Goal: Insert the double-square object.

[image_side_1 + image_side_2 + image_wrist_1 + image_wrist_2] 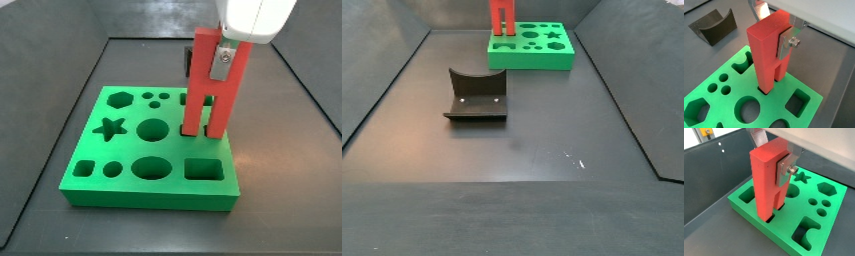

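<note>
Two square legs of the double-square object [769, 183] stand upright with their lower ends at the mouths of the paired square holes near one edge of the green board [134, 165]; how deep they have gone I cannot tell. The hand [784, 42] pinches the red block high on its upper part, one silver finger [785, 168] flat against its side. My worry is a slight tilt: with the grip so far above the holes, a leg could catch on a rim and jam, or the block could slip between the pads if pushed down hard. Pressure off-centre might also shift the board across the table [516, 150]. The dark fixture [476, 97] stands well apart, out of harm's way.
</note>
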